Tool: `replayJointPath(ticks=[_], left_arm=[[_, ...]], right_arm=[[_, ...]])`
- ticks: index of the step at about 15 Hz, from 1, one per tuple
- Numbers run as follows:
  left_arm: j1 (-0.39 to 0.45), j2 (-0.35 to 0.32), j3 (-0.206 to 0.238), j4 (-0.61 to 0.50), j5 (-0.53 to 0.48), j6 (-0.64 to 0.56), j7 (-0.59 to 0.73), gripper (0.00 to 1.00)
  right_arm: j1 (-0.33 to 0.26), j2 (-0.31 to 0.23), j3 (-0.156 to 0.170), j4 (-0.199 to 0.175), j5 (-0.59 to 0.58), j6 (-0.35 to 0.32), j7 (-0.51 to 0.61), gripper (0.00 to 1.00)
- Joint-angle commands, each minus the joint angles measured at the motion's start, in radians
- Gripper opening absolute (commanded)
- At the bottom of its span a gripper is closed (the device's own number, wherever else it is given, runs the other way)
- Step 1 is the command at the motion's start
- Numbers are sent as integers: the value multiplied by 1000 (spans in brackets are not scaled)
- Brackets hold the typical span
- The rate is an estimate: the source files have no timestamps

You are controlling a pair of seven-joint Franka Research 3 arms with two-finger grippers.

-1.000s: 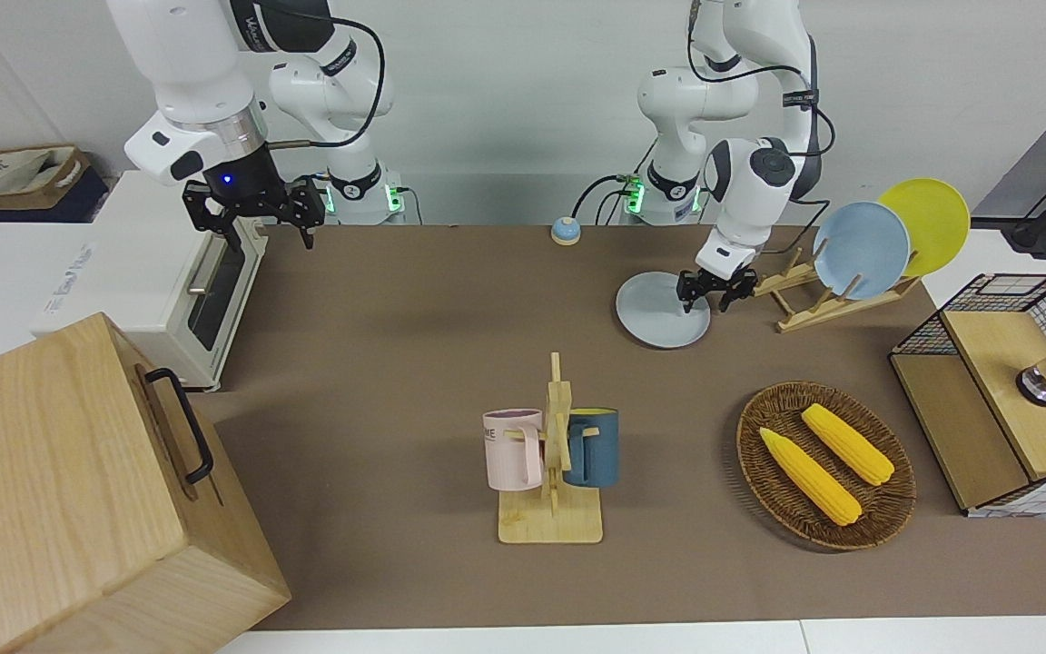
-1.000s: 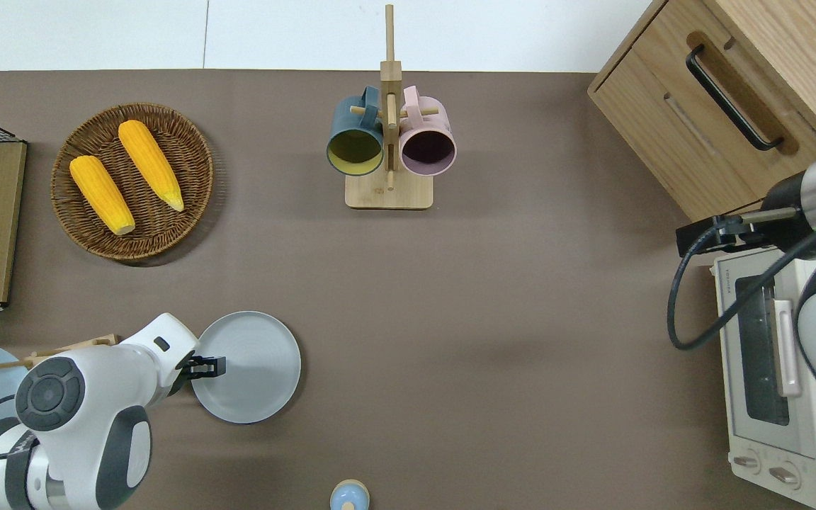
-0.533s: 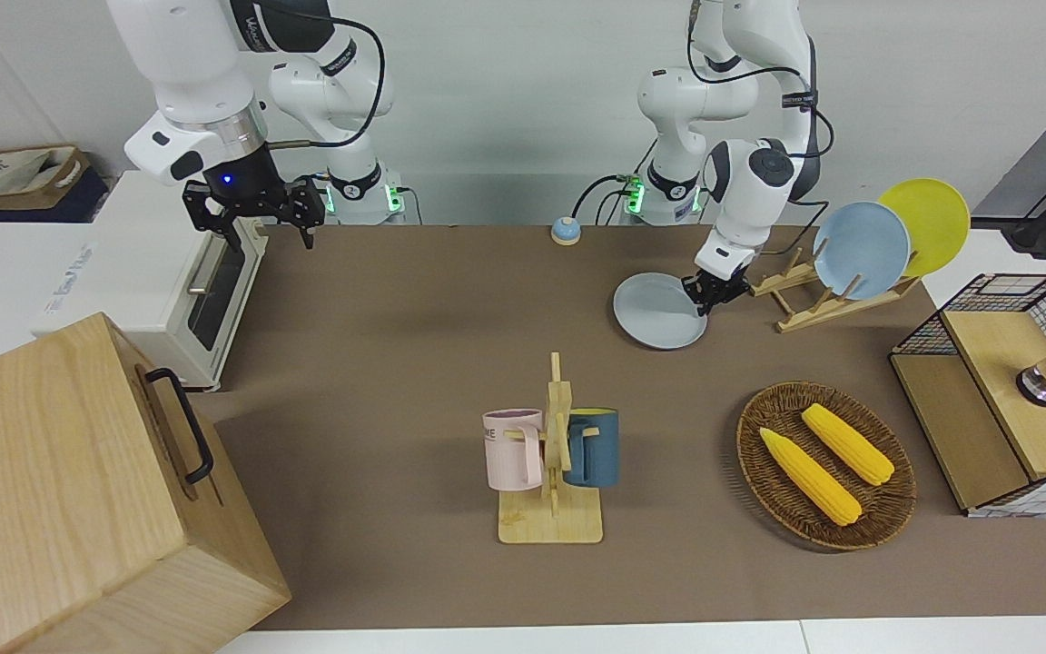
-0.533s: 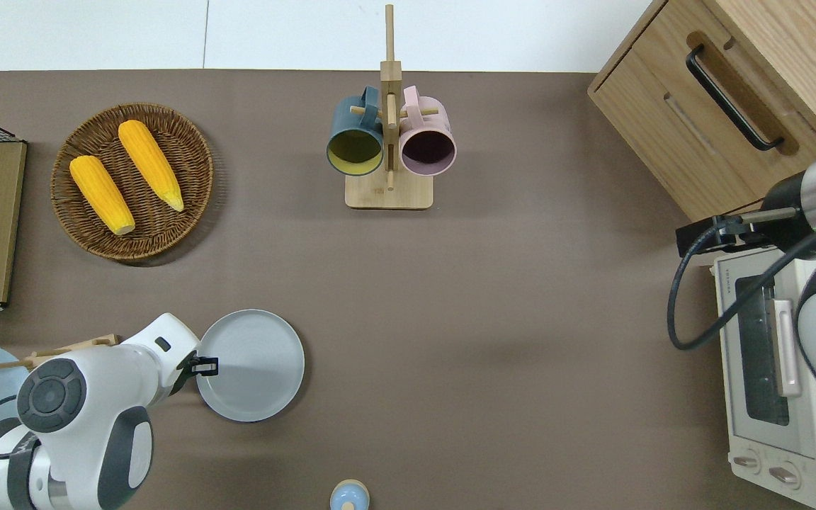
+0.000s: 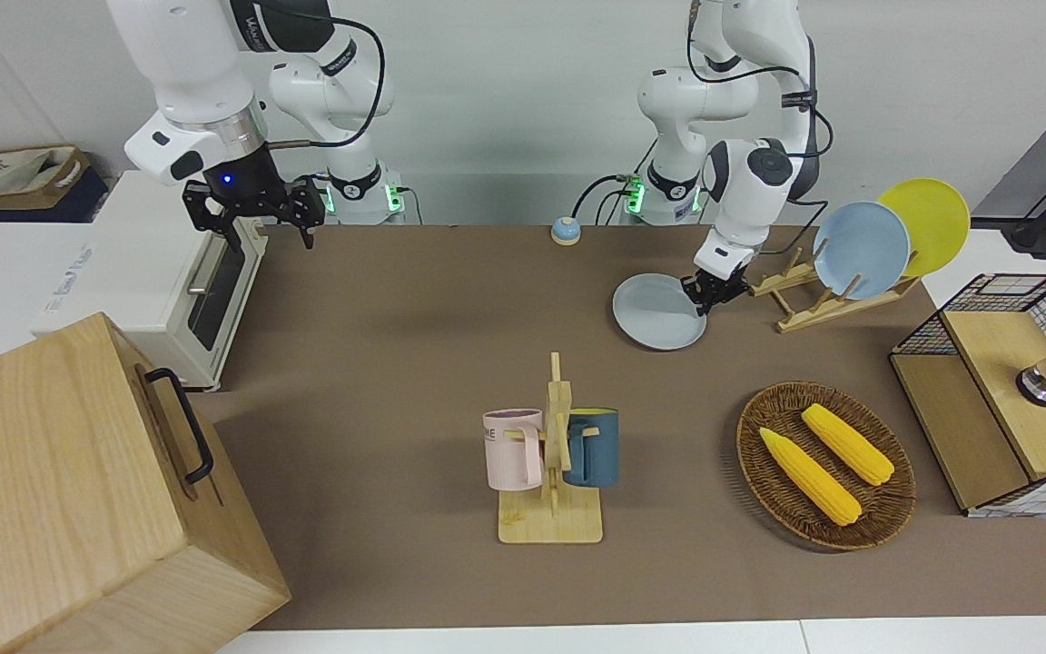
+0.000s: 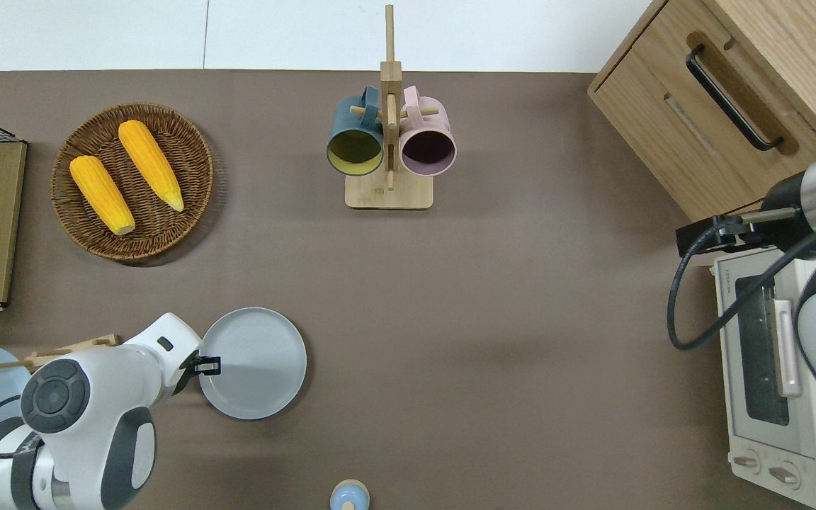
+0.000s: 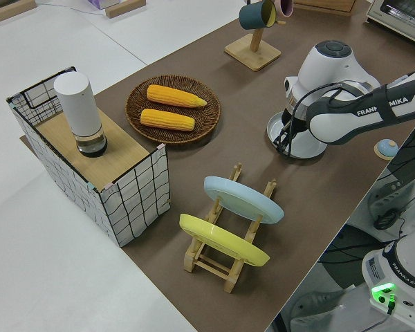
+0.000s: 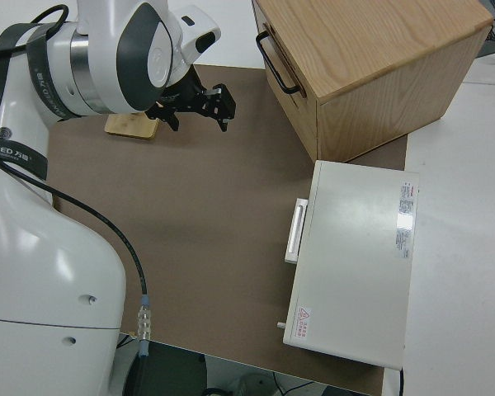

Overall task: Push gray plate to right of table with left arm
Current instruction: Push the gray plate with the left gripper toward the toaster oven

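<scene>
Left gripper (image 6: 211,365): low at the gray plate's rim on the side toward the left arm's end; the fingers are clenched on the rim.
Gray plate (image 6: 256,363): flat on the brown surface (image 6: 507,340), beside the wooden plate rack (image 5: 804,295), nearer the robots than the wicker basket (image 6: 133,182).
Right arm: parked, fingers spread apart.

Bright even overhead light; soft faint shadows on table (image 6: 493,297); frames sharp, no glare or blur.
</scene>
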Motion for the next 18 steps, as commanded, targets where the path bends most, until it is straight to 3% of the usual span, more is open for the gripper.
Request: replayJointPath(ticks=[1, 10, 18], left_arm=[[-113, 90, 3, 15, -7, 68, -139, 0], [-371, 196, 4, 153, -4, 68, -478, 0], [-543, 308, 4, 306, 2, 67, -708, 0]], right_arm=[[-1, -6, 0, 1, 7, -10, 3, 983], [-1, -6, 0, 1, 7, -10, 3, 983], [-1, -6, 0, 1, 7, -10, 5, 983]])
